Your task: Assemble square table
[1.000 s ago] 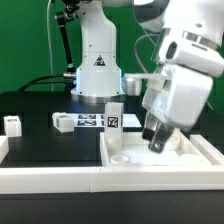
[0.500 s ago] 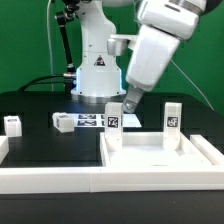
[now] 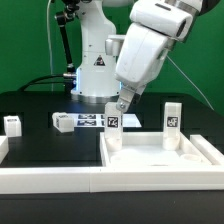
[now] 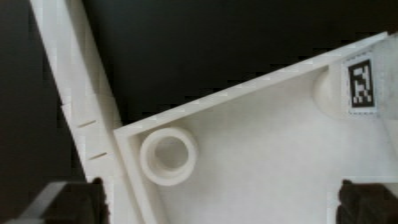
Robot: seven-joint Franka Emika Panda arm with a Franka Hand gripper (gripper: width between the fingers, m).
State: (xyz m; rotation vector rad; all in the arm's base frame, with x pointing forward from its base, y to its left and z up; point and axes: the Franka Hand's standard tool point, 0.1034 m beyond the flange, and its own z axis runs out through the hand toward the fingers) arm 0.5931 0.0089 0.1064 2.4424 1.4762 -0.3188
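Observation:
The white square tabletop (image 3: 160,158) lies tray-side up at the exterior view's lower right. Two tagged white legs stand upright at its far side, one left (image 3: 113,121), one right (image 3: 173,117). Two more legs lie loose on the black table, one (image 3: 12,124) at the far left and one (image 3: 63,121) nearer the middle. My gripper (image 3: 122,103) hangs just above the left upright leg and holds nothing. In the wrist view my gripper (image 4: 217,205) is open over the tabletop's inside (image 4: 267,150), near a round empty socket (image 4: 166,157). A black-and-white tag (image 4: 361,85) shows at the edge.
The marker board (image 3: 90,121) lies flat in front of the robot base (image 3: 97,70). Long white border bars (image 3: 50,178) run along the front and the left side. A white bar (image 4: 75,90) also runs beside the tabletop's rim in the wrist view.
My gripper has risen from low at the tabletop's right side and moved left to above the left upright leg. The right upright leg, hidden before, now stands free.

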